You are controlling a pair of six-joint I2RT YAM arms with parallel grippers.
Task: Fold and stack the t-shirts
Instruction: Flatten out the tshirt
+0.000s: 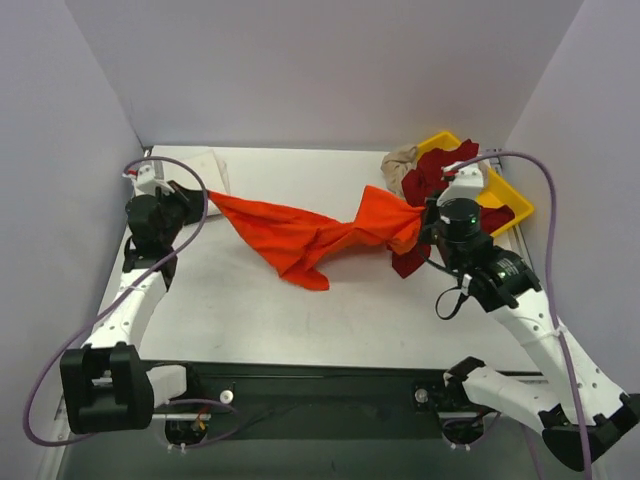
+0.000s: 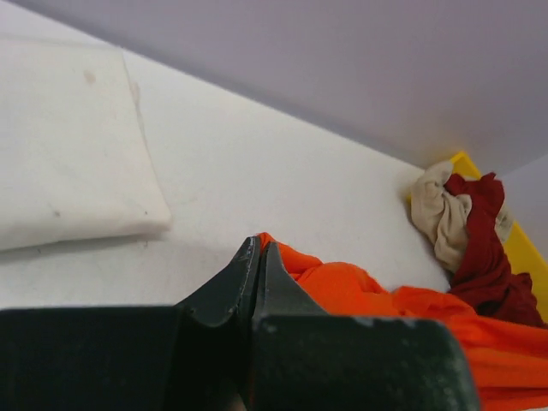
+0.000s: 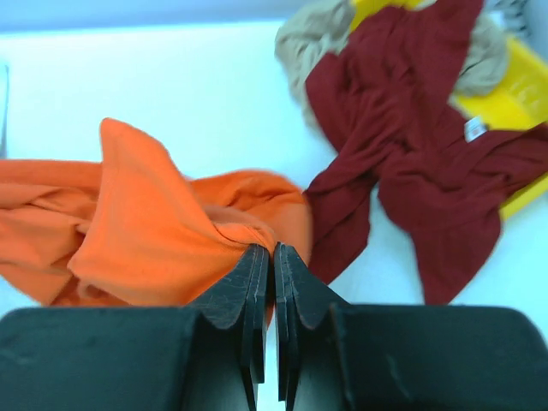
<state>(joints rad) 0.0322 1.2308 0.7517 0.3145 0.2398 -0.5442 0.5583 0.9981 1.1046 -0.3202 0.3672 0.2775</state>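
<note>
The bright orange t-shirt (image 1: 300, 240) hangs stretched in a twisted band between my two grippers across the middle of the table. My left gripper (image 1: 205, 197) is shut on its left corner, and orange cloth (image 2: 411, 317) shows just past the closed tips (image 2: 259, 244). My right gripper (image 1: 420, 225) is shut on the shirt's right end, where orange cloth (image 3: 128, 223) bunches at the tips (image 3: 274, 248). A folded white t-shirt (image 1: 195, 170) lies flat at the back left. The dark red t-shirt (image 1: 430, 180) and the beige one (image 1: 398, 162) lie crumpled at the back right.
A yellow plastic tray (image 1: 505, 195) sits at the back right corner, with the dark red shirt (image 3: 402, 145) and beige shirt (image 3: 317, 34) spilling over its rim (image 3: 514, 86) onto the table. Grey walls close in the back and both sides.
</note>
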